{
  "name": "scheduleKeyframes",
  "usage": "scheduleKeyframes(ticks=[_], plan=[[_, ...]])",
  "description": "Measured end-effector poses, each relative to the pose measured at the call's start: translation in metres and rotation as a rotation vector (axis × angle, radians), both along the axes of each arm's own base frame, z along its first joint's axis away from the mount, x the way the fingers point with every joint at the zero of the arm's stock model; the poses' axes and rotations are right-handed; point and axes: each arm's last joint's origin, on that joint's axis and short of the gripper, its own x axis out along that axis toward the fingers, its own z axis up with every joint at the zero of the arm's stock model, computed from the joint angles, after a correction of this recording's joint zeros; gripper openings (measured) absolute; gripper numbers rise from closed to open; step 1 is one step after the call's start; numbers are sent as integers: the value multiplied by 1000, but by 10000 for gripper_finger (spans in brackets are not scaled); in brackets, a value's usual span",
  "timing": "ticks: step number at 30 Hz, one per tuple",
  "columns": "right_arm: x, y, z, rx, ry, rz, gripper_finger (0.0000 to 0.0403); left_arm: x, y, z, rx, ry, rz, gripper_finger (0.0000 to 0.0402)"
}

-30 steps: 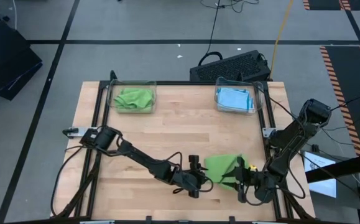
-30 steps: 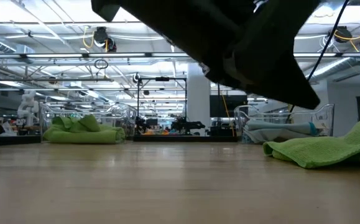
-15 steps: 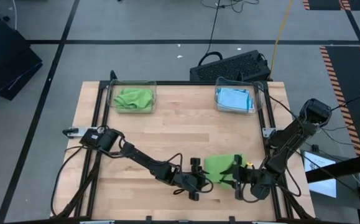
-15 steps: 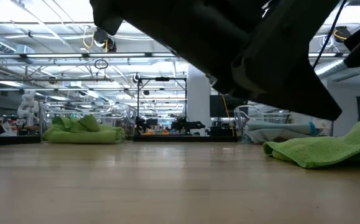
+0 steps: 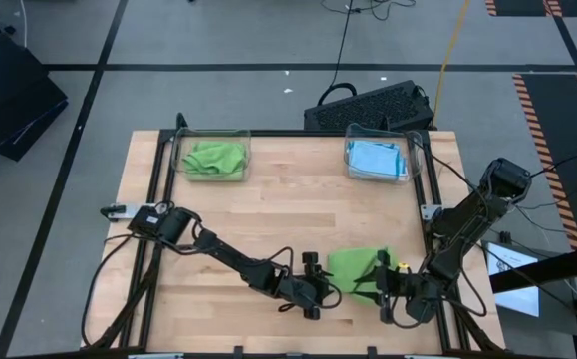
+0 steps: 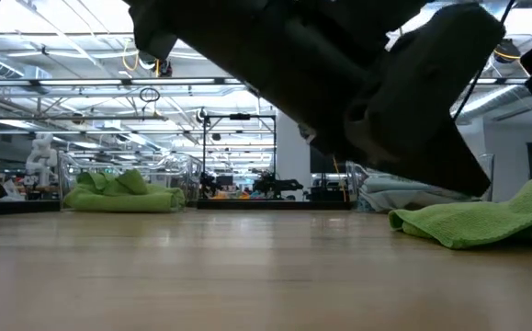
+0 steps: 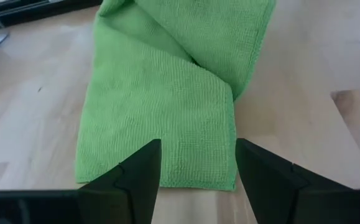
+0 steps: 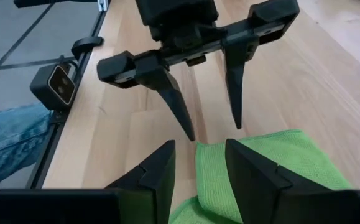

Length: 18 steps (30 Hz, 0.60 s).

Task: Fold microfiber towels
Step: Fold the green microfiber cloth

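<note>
Lower centre of the high view: my left fingers (image 5: pixel 313 286) and right fingers (image 5: pixel 380 290), both parted and empty, flank the green towel (image 5: pixel 356 269), its long axis running between them.

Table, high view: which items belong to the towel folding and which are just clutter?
Job:
- green towel on the table between both grippers, partly folded
- green towels in left bin
- blue towels in right bin
- left gripper, jaws open at the towel's edge
- right gripper, jaws open over the towel

Clutter:
- black case on the floor behind the table
- cables on the floor
</note>
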Motion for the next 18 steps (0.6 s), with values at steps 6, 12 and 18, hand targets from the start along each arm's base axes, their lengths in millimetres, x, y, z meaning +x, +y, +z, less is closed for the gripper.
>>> scheduleKeyframes(ticks=[6,12,18], plan=[[-3,2,0,0,0,15,135,1,-1,-10,25,6,-17,209],[-5,3,0,15,3,10,135,4,2,-21,22,27,-36,209],[-8,6,0,32,2,15,135,4,-2,-20,-40,17,-101,209]])
